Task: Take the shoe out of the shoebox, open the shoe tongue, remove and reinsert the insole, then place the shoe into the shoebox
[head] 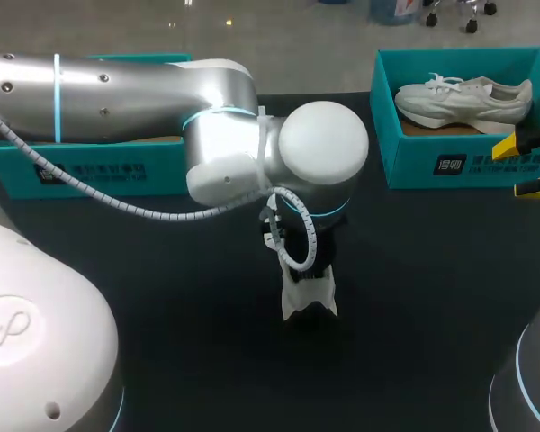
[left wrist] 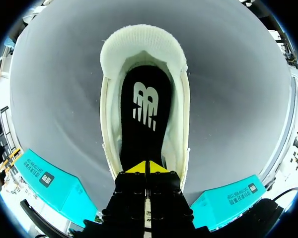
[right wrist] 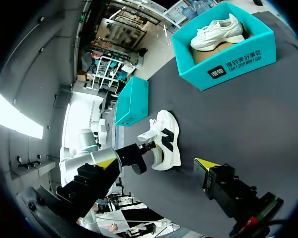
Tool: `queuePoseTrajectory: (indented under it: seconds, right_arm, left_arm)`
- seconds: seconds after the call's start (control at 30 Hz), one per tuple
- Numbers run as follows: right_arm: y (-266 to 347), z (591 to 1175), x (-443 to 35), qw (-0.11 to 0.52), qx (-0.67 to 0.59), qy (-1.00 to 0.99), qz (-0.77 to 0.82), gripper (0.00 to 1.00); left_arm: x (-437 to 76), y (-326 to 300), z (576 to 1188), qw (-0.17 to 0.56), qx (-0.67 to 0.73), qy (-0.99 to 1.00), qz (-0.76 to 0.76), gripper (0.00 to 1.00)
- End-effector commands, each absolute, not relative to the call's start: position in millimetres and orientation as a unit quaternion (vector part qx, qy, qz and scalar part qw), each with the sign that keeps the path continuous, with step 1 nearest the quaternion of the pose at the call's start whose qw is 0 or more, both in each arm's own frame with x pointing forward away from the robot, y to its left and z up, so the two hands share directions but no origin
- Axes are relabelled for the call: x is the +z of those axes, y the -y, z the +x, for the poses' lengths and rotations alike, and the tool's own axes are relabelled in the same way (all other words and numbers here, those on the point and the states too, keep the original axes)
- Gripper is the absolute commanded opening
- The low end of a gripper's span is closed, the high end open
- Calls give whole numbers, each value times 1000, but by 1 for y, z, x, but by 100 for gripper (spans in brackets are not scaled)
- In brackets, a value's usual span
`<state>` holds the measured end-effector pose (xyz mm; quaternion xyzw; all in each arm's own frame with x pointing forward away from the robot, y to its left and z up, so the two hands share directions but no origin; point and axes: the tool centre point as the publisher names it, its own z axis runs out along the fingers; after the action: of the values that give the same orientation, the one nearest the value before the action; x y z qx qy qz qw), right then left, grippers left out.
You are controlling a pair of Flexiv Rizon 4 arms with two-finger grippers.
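A white shoe (head: 308, 297) stands on the dark table, mid-front, with its heel collar (left wrist: 144, 42) farthest from my left gripper. My left gripper (left wrist: 146, 167) points down into the shoe's opening, shut. Its yellow tips meet over the black insole (left wrist: 144, 119), which lies flat inside. Whether the tips pinch anything is hidden. From the right wrist view, the shoe (right wrist: 170, 148) lies on its sole with the left gripper (right wrist: 148, 147) at its mouth. My right gripper (right wrist: 156, 163) hangs open and empty at the right (head: 517, 167), in front of the teal shoebox (head: 450, 162).
The teal shoebox (right wrist: 228, 69) at the back right holds a second white shoe (head: 463, 99). Another teal box (head: 90, 175) stands at the back left behind my left arm. Dark tabletop lies bare around the shoe.
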<state>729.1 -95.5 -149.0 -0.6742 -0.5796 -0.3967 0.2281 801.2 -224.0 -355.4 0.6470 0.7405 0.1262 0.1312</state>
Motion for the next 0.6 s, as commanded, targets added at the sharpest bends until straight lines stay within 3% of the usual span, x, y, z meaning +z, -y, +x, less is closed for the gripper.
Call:
queuePoseTrajectory:
  seconds: [0.03, 0.6]
  right_arm:
    - [96, 729, -149, 228, -396, 580, -675, 100]
    - [96, 729, -149, 228, -396, 580, -675, 100]
  left_arm:
    - [-354, 223, 798, 131, 133, -740, 646, 100]
    - [-338, 216, 794, 132, 128, -748, 637, 100]
